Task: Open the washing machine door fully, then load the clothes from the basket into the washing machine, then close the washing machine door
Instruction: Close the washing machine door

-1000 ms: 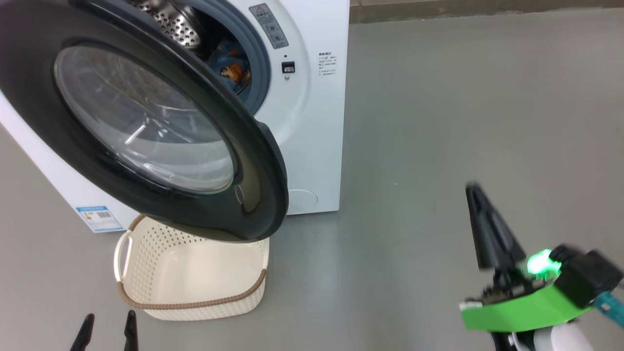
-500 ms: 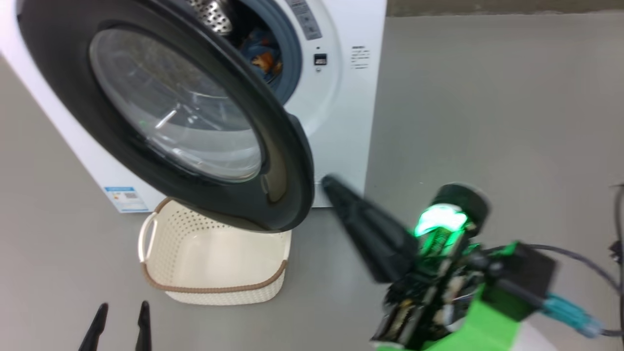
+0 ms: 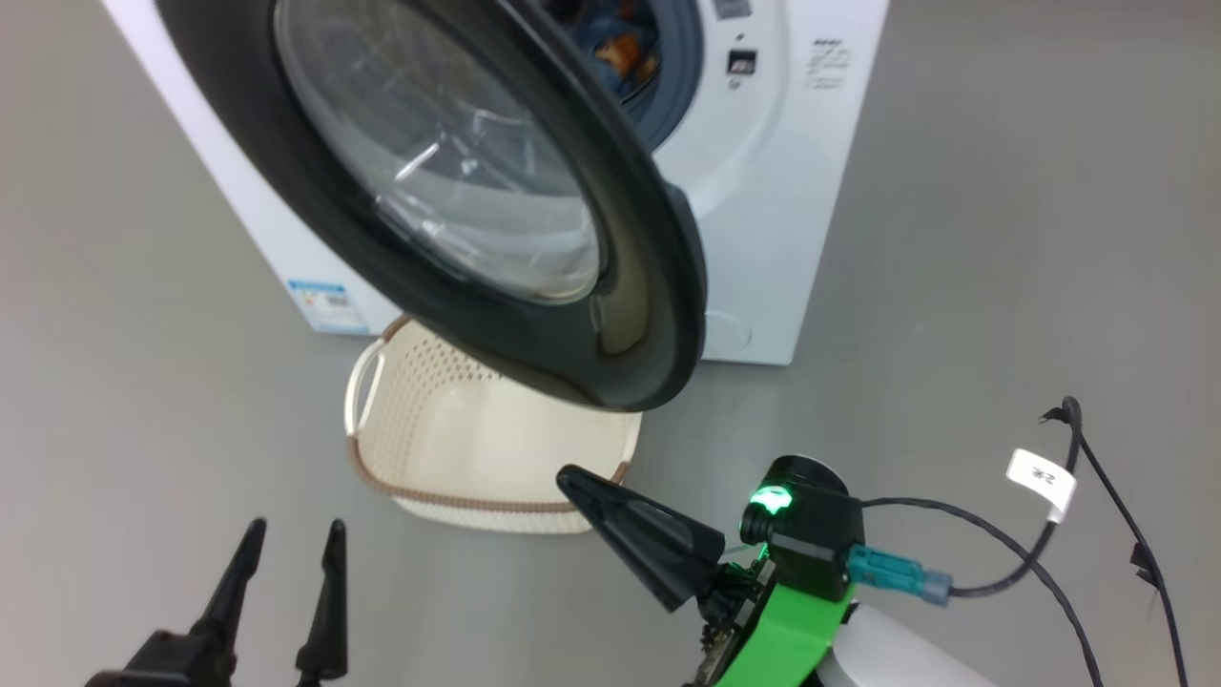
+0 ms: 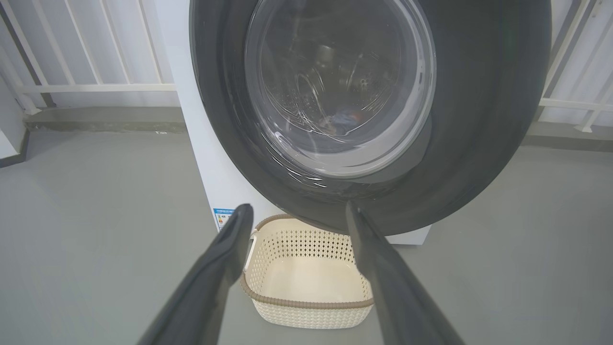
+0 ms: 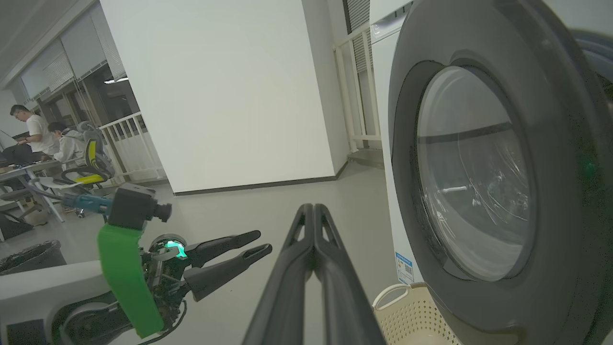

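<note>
I had the right gripper [image 3: 572, 482], jaws pressed together and empty, by the basket's [image 3: 458, 503] near right corner, and the left gripper [image 3: 297, 525], jaws spread wide and empty, off its near left.

Wide-spread gripper [image 4: 298, 207], black washing machine door [image 4: 479, 120] ahead, cream basket [image 4: 306, 316] on grey floor [image 4: 96, 215] below it

Swung-out washing machine door [image 3: 458, 191] overhangs basket [image 3: 477, 515] rear; basket front open from above; floor rightward bare.
</note>
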